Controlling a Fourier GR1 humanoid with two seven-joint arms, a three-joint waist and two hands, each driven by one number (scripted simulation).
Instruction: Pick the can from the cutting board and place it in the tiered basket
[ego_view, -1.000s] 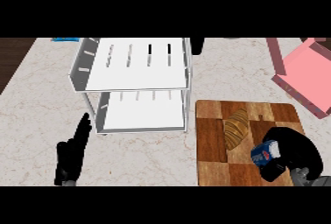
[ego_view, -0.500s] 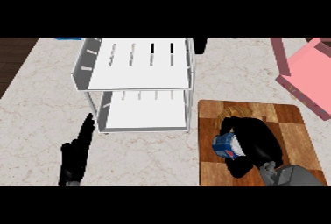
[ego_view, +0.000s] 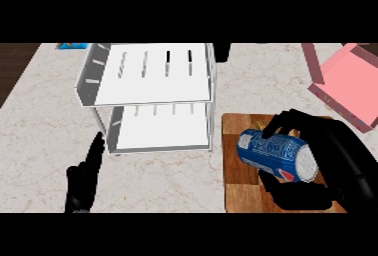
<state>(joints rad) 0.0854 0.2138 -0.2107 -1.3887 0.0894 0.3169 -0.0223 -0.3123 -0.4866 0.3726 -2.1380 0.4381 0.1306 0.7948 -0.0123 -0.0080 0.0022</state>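
One blue can (ego_view: 277, 155) in right robot hand (ego_view: 325, 145).

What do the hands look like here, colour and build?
Both are plain matte black with slim jointed fingers and a thumb. The left hand shows narrow, edge-on; the right hand shows broad and bulky. No cables, markings or sleeves are visible, and no grey forearm shows clearly.

The can (ego_view: 277, 155) is blue with white and red marks on its side. It lies tilted, its round end pointing to the lower right, and it is over the wooden cutting board (ego_view: 238, 186), with the right robot hand (ego_view: 325, 150) curled around it. The tiered basket (ego_view: 151, 95) is white, with two slotted shelves, one above the other. It stands on the table just left of the cutting board.
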